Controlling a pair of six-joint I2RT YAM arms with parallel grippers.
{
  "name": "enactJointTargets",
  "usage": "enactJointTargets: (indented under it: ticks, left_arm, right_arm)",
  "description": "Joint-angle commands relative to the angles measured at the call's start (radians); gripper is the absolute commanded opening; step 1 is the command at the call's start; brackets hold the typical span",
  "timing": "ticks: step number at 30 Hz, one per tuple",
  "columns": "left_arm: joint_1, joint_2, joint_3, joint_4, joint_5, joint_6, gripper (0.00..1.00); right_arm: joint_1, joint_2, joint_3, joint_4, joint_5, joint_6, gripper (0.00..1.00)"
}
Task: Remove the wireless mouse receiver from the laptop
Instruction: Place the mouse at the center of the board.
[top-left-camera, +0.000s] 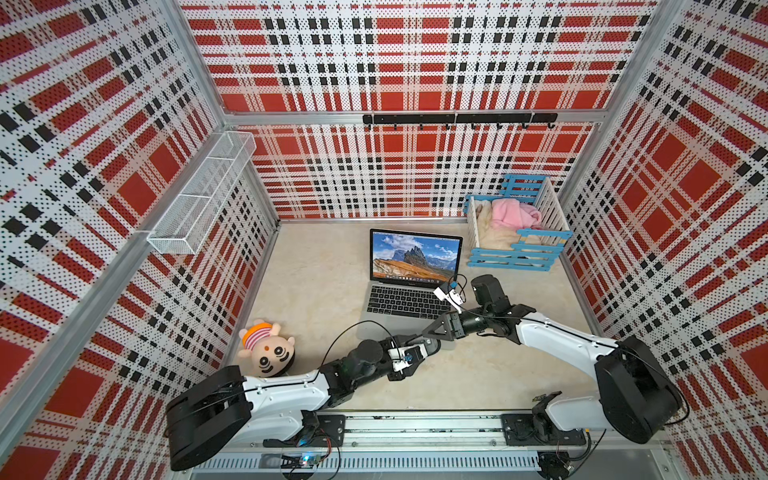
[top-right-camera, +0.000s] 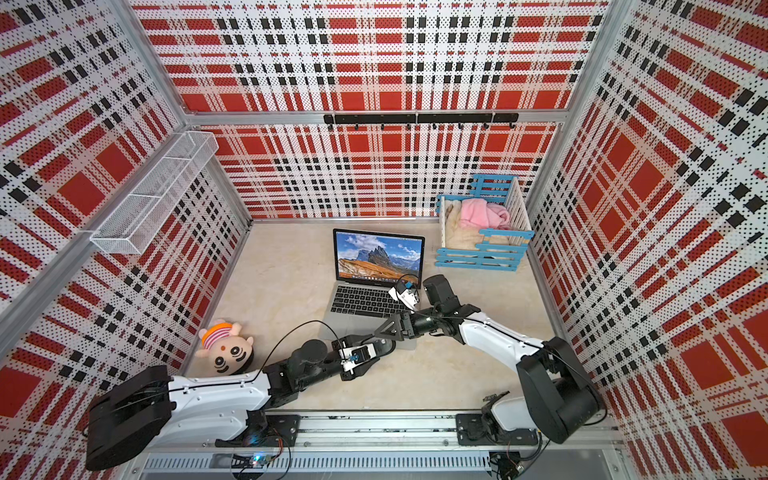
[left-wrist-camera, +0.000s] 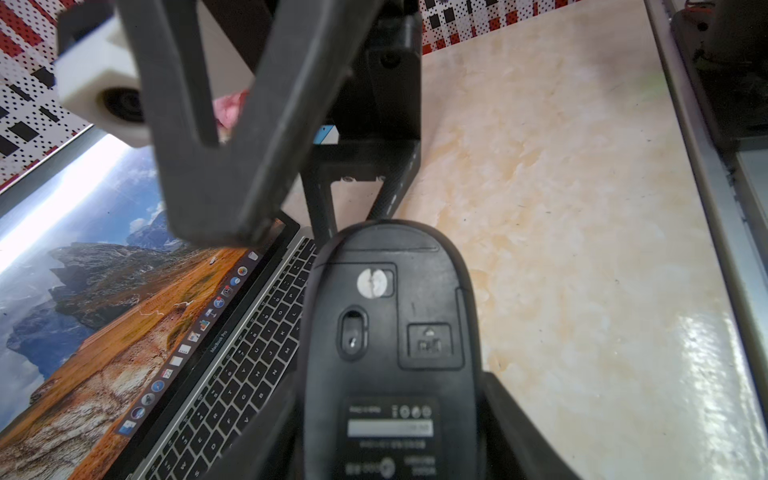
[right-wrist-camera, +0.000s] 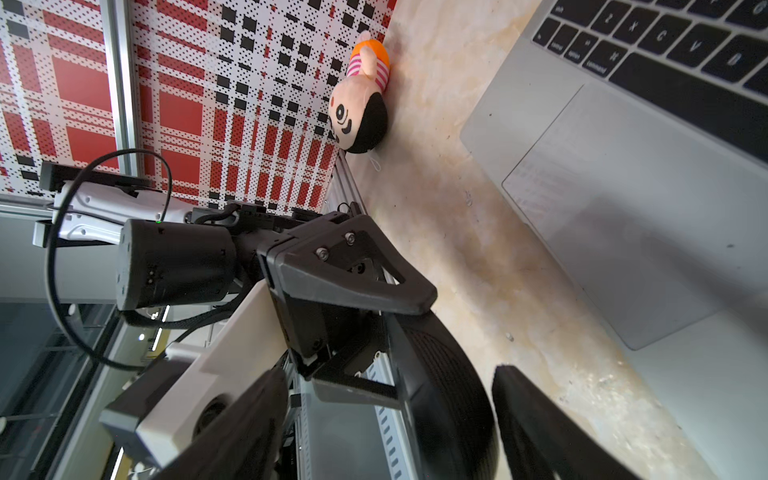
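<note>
Two robot arms meet at an upturned mouse (left-wrist-camera: 386, 291) by a laptop (top-left-camera: 405, 301).
Left gripper (left-wrist-camera: 395, 374) clamps the mouse; right gripper (top-left-camera: 430, 332) gapes around its nose. The receiver (left-wrist-camera: 429, 344) seems to be the tiny stub in the mouse's underside: likely light, stiff, slippery; pinch its dark head.

Upturned black mouse (left-wrist-camera: 386, 332), plush doll (top-left-camera: 268, 349) by the left wall, pink cloth (top-left-camera: 513, 214) in a blue slatted crate (top-left-camera: 513, 257).
</note>
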Motion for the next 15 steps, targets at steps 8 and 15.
enactJointTargets:
  ticks: [8,15]
  left_arm:
    - [-0.008,-0.030,0.033,-0.014,0.001,0.018,0.31]
    - [-0.017,-0.031,0.033,-0.020,0.003,0.018,0.31]
  right_arm:
    - [0.053,0.054,0.027,-0.011,-0.008,-0.018,0.66]
    - [0.067,0.072,0.033,0.028,0.004,0.010,0.50]
